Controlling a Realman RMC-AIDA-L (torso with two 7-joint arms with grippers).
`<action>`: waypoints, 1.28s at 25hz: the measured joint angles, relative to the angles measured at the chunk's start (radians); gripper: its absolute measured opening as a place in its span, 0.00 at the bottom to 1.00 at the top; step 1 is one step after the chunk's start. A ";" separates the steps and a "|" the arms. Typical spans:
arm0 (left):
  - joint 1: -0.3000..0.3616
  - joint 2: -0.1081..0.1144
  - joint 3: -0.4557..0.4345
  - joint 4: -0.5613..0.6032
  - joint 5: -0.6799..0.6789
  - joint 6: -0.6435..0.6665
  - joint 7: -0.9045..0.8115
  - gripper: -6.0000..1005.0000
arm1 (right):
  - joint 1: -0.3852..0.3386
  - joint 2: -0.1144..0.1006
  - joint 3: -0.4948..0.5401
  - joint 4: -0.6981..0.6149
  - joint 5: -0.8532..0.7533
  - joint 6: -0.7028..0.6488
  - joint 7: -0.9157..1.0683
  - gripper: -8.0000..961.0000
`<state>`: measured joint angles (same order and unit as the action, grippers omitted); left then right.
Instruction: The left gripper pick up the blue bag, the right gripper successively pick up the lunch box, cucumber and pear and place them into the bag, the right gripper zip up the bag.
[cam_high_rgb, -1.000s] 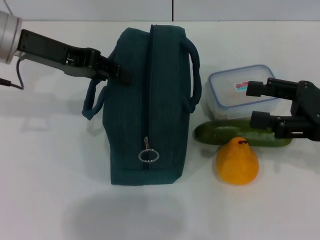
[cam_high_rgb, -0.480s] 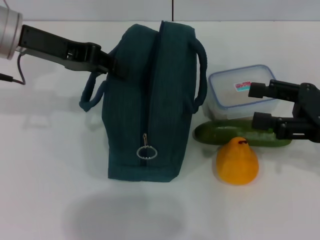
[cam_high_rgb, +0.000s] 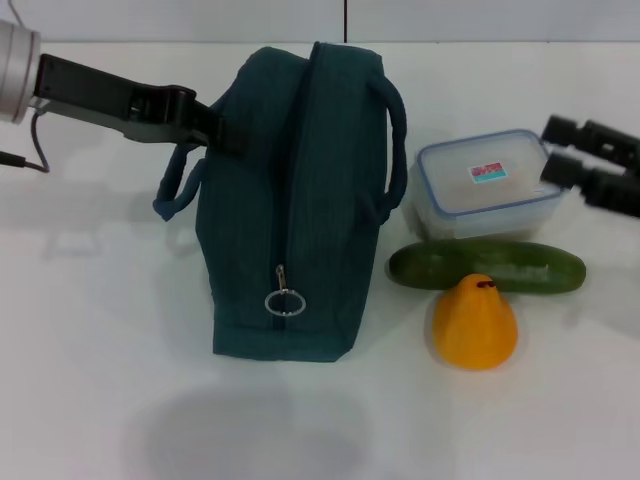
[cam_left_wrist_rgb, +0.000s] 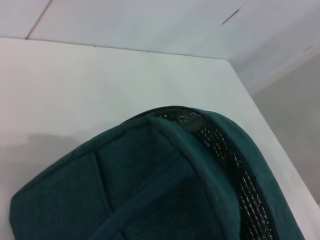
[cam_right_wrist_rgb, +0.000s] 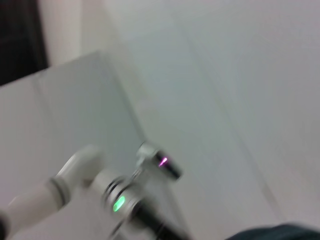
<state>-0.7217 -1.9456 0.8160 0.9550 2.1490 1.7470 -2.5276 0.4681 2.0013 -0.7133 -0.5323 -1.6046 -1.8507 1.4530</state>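
The blue bag (cam_high_rgb: 290, 200) stands upright in the middle of the table, its zipper open with the ring pull (cam_high_rgb: 283, 301) low on the near side. My left gripper (cam_high_rgb: 215, 128) is shut on the bag's upper left side by the handle; the left wrist view shows the bag (cam_left_wrist_rgb: 165, 180) from close up, with the table and wall behind it. The clear lunch box (cam_high_rgb: 487, 185) lies right of the bag, with the cucumber (cam_high_rgb: 487, 266) in front of it and the yellow pear (cam_high_rgb: 474, 322) nearest me. At the right edge, beside the lunch box, my right gripper (cam_high_rgb: 556, 148) is open and holds nothing.
The white table (cam_high_rgb: 100, 380) stretches out to the left and in front of the bag. The right wrist view is blurred, showing my left arm (cam_right_wrist_rgb: 100, 192) and a corner of the bag (cam_right_wrist_rgb: 270, 234).
My right gripper has moved from over the cucumber up and right to beside the lunch box. The left gripper has drawn the bag slightly to the left.
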 joint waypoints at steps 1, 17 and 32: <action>0.002 -0.001 -0.001 0.000 -0.001 -0.001 0.000 0.06 | -0.001 0.000 0.060 0.045 0.000 0.024 0.001 0.86; 0.044 -0.013 -0.064 -0.002 -0.047 -0.004 0.022 0.07 | -0.040 0.011 0.167 0.278 0.145 0.366 0.016 0.86; 0.046 -0.025 -0.064 -0.004 -0.049 -0.004 0.077 0.07 | -0.024 0.018 0.169 0.439 0.273 0.590 0.107 0.86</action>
<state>-0.6759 -1.9703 0.7517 0.9510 2.0998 1.7426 -2.4505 0.4445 2.0190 -0.5444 -0.0935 -1.3316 -1.2610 1.5600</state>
